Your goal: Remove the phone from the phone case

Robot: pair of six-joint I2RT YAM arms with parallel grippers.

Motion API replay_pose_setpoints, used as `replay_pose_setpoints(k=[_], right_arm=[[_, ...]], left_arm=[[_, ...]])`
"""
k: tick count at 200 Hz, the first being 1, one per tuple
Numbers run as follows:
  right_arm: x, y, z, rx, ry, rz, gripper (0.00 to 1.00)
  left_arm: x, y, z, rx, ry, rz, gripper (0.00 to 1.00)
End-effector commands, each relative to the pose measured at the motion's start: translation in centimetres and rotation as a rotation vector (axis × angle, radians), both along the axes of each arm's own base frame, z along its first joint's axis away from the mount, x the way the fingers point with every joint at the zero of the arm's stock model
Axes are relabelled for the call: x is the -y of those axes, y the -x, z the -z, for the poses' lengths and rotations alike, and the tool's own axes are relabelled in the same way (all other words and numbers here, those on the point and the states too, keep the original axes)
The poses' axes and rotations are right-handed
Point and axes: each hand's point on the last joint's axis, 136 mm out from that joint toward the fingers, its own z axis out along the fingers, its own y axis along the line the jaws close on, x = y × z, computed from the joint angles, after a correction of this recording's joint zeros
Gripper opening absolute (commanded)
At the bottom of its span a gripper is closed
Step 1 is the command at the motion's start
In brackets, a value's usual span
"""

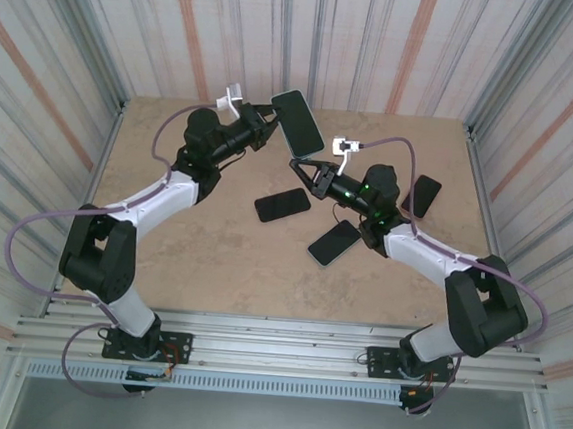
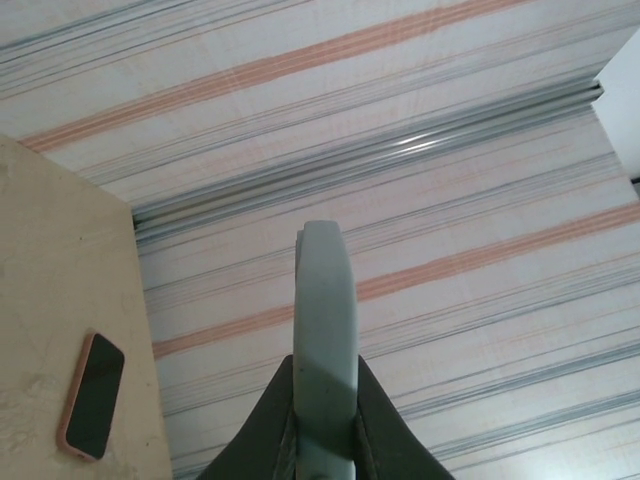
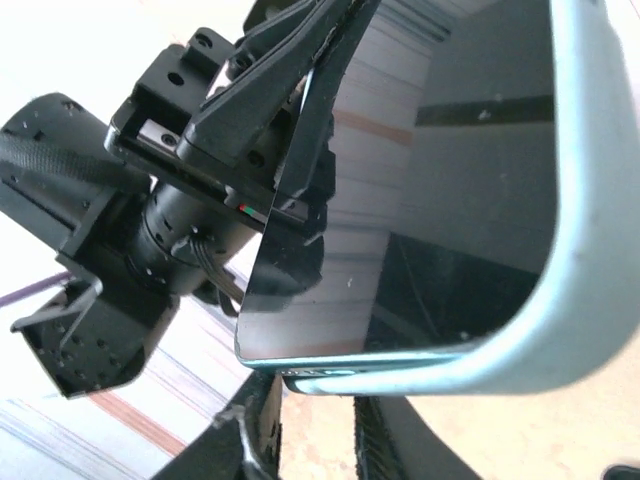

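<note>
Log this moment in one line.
left gripper: shut on cased phone, held aloft | right gripper: at its lower edge, grip unclear | removal not yet done

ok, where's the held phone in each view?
Top external: phone upper centre, held aloft.
Left wrist: edge-on, bottom centre.
Right wrist: screen across centre and right.
Shared landmark: left end effector clamping it.
</note>
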Motion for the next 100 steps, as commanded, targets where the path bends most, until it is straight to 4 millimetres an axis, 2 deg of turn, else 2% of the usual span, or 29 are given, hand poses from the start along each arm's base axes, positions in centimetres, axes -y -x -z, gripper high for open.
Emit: replay_pose_setpoints(k=[1, 61, 80, 100], right_arm=[[2.4, -1.1, 1.0, 0.009, 0.094, 0.064, 0.29], [4.5, 1.5, 0.3, 0.134, 0.252, -0.104, 0.49], [4.6, 2.5, -0.4, 0.204, 0.296, -0.169, 0.54], [3.8, 4.6, -1.5, 0.306, 0.307, -0.307, 0.55]], left_arm=[[-0.1, 4.4, -8.1, 0.235, 0.004, 0.112, 0.00], [0.3, 4.8, -8.4, 0.381, -0.190, 0.202, 0.00], [0.4, 5.2, -8.4, 0.461, -0.241, 0.253, 0.00], [0.5, 5.7, -8.3, 0.537, -0.272, 0.318, 0.00]])
